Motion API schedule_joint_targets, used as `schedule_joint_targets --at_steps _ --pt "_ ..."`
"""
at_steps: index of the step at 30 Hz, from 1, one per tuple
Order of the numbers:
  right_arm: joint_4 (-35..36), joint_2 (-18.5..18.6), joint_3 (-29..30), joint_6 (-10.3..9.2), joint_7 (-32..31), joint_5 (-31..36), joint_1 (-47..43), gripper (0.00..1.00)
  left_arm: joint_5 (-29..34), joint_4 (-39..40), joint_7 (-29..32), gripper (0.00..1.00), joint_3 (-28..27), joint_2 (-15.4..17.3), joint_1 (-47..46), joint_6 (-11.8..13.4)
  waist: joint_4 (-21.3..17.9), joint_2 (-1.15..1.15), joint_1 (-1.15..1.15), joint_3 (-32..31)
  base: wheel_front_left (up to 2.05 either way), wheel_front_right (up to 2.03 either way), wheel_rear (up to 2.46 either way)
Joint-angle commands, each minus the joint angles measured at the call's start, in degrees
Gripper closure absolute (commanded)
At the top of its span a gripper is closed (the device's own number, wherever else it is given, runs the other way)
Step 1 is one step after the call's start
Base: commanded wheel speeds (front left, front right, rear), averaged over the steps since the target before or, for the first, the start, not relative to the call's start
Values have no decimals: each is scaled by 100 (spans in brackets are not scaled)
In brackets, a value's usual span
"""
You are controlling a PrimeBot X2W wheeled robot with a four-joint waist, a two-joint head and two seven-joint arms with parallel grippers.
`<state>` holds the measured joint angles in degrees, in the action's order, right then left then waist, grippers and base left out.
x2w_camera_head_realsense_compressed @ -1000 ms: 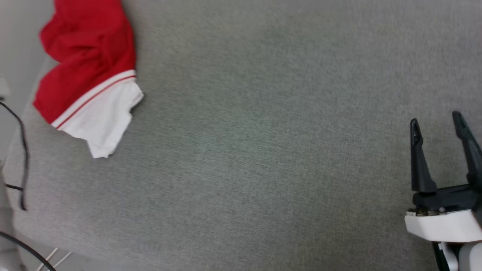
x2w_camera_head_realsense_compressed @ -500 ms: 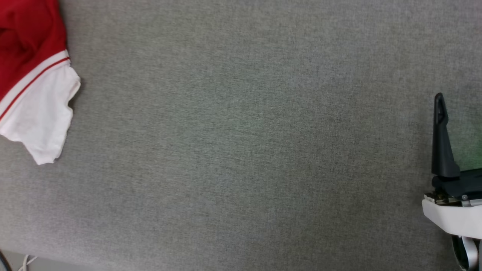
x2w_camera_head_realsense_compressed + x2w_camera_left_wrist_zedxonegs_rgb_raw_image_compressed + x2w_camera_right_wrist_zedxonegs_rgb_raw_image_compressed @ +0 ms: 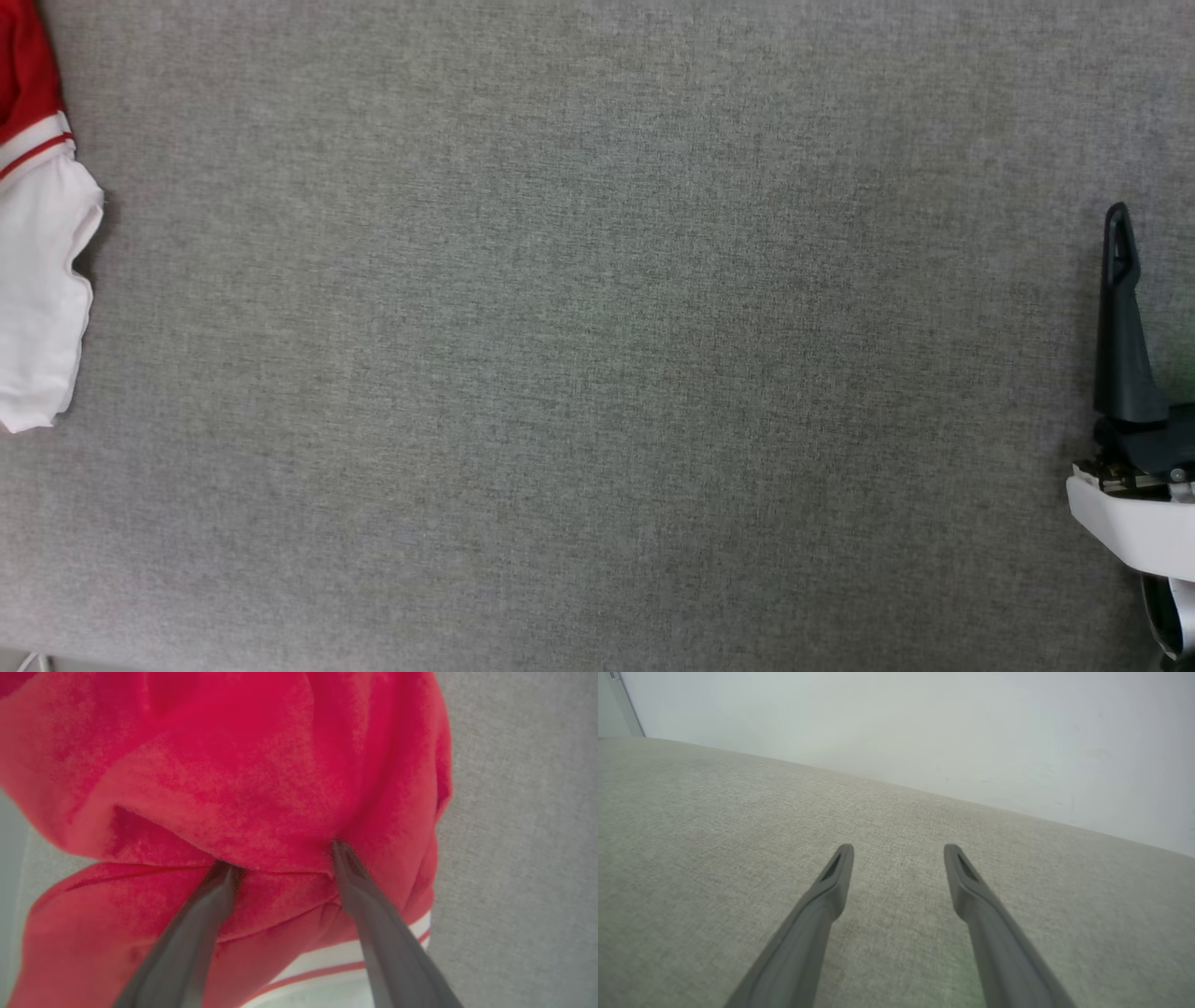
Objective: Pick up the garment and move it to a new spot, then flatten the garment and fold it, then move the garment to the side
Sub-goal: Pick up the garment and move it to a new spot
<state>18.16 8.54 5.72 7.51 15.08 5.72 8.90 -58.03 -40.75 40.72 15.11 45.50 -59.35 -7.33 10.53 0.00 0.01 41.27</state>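
Shirt (image 3: 33, 280) lies bunched at the far left edge of the grey surface (image 3: 597, 373), white sleeve showing. Left gripper (image 3: 280, 856) jaws are spread wide, tips buried in red folds, not clamped. Right gripper (image 3: 899, 851) jaws are spread wide too, empty, over bare surface, well apart from shirt, facing a pale wall (image 3: 924, 728).

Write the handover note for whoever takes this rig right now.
Left gripper: open, fingertips against bunched red fabric of the garment, nothing pinched.
Right gripper: open and empty, above the bare grey surface.
Garment: crumpled at the head view's far left, white sleeve showing.
Done: nothing evident.
Left: grasp, move, flatten, fold, set aside.
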Motion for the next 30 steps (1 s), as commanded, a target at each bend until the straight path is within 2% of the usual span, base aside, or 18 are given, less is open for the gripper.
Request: schedule_joint_targets --at_steps 1,7,8,9,15,23,30 --pt "13 35 19 -3 14 21 64 0 -80 -66 76 0 57 -48 57 -5 -18 0 -1 64 0 0 0" --pt "-21 14 -22 -3 11 24 125 0 -169 -232 29 0 422 -303 127 -7 -74 0 -1 107 0 0 0" --pt "-27 0 -19 -3 12 20 130 0 -167 -225 -13 73 474 -293 128 -8 -81 0 -1 79 0 0 0" --pt "-38 -10 -21 -3 12 17 131 0 -174 -219 -37 100 524 -261 111 -8 -87 0 -1 41 0 0 0" --pt "-123 -100 -99 -4 14 -31 72 0 -6 -27 -506 100 754 185 -158 -7 -97 0 -1 -353 0 0 0" --pt "-363 -272 -268 -4 14 -147 -28 0 109 746 -897 100 1236 691 -480 -6 -144 0 -1 -1107 0 0 0" --pt "-551 -407 -350 -4 14 -272 -104 0 228 1624 -864 100 1772 871 -955 -6 -285 0 -1 -1662 0 0 0"
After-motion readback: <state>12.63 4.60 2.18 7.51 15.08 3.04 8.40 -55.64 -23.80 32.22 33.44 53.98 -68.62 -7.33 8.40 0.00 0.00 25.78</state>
